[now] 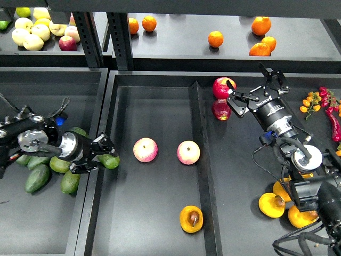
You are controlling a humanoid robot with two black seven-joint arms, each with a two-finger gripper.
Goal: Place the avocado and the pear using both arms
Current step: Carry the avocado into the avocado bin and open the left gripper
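Observation:
My left gripper (104,156) is shut on the bright green avocado (111,161) and holds it over the left rim of the middle tray (154,96). The pear (191,219), orange-yellow with a brown pit spot, lies at the front of the middle tray, well to the right of that gripper. My right gripper (254,85) is open and empty at the back of the right tray, just right of a red apple (222,87).
Two pink-yellow apples (145,150) (188,152) lie mid-tray. Duller avocados (38,177) lie in the left bin under my left arm. A second red apple (221,109), similar orange-yellow fruits (272,205), chillies (330,109) and shelf oranges (216,39) are around.

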